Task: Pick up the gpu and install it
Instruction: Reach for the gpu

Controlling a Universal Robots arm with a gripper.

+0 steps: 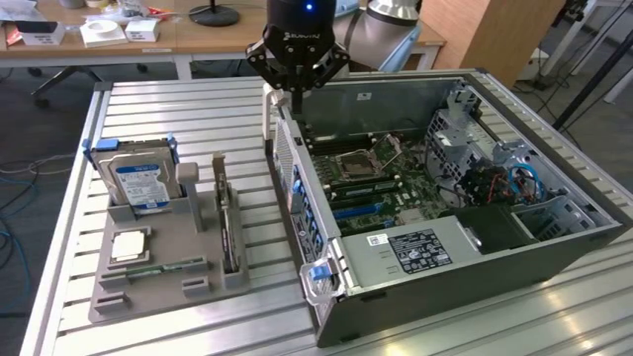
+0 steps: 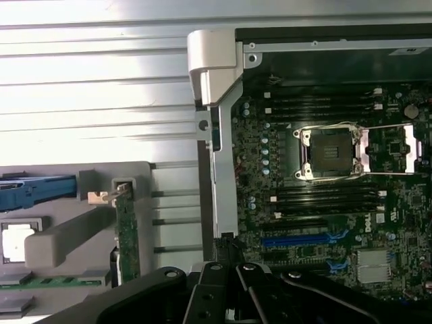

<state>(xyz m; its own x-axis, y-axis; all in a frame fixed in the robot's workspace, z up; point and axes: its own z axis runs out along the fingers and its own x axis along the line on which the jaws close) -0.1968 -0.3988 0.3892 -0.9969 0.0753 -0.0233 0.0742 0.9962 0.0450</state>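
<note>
- The gripper [image 1: 295, 104] hangs over the far end of the open computer case [image 1: 514, 271], jaws drawn together on nothing
- The gpu [image 1: 225, 230] stands on edge in a slot of the grey holder [image 1: 163, 297], along the holder's edge nearest the case, well apart from the gripper
- The holder lies by the edge of the slatted table [image 1: 178, 119] at the exterior view's left, with a hard drive [image 1: 138, 184] upright at its far corner
</note>
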